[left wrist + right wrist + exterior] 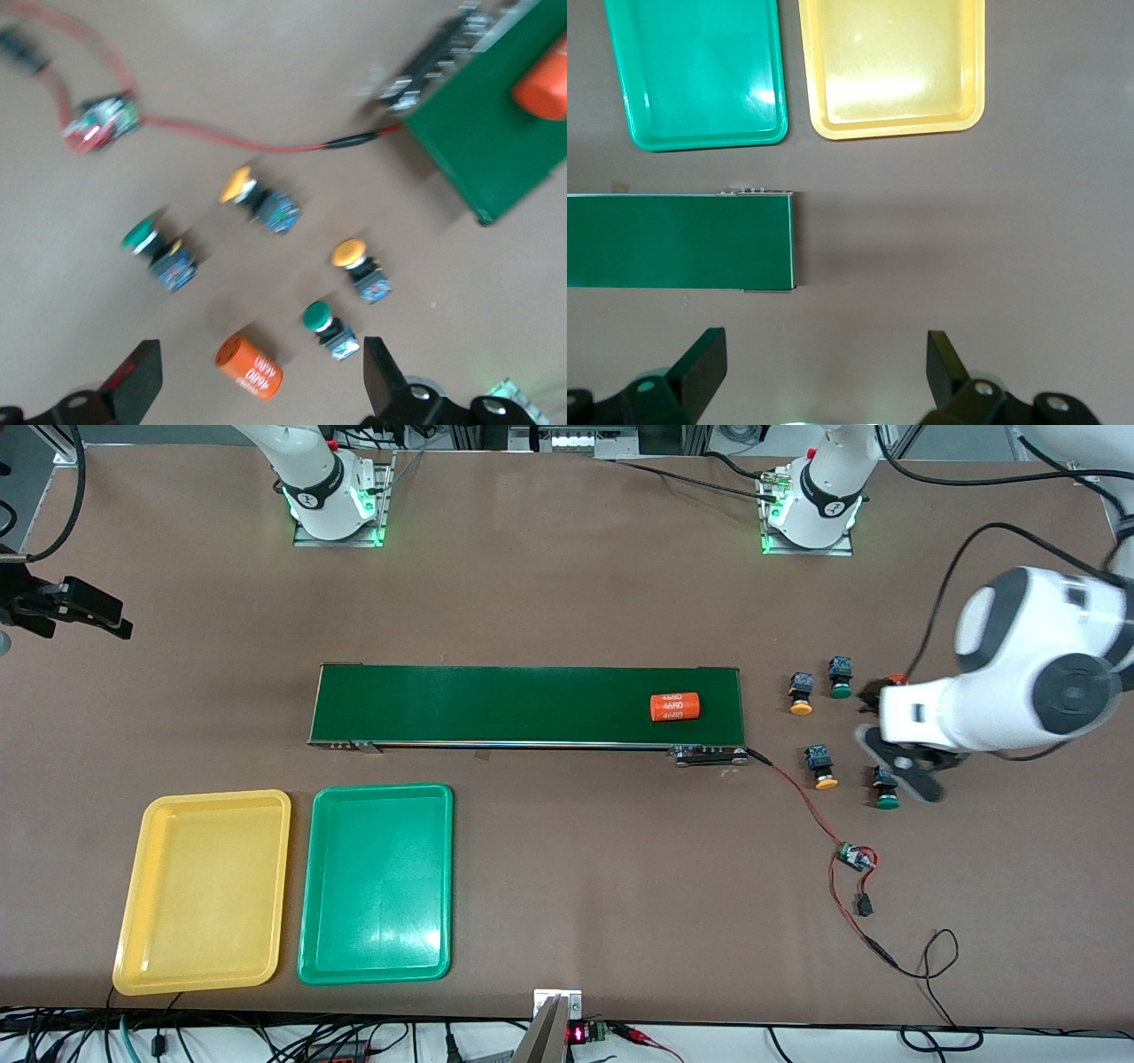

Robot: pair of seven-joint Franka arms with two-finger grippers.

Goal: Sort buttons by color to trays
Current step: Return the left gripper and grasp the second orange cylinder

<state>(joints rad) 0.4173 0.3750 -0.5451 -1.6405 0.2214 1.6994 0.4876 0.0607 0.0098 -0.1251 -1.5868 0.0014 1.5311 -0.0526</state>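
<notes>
While hovering wide open and empty over the buttons [826, 724] clustered near the tabletop's left-arm end, left gripper [890, 757] facing light, rigid, slippery-capped pieces, gripping best across blue-black bodies; right gripper [824, 372] waiting open, empty; trays [292, 886] sitting at the right-arm end.
</notes>
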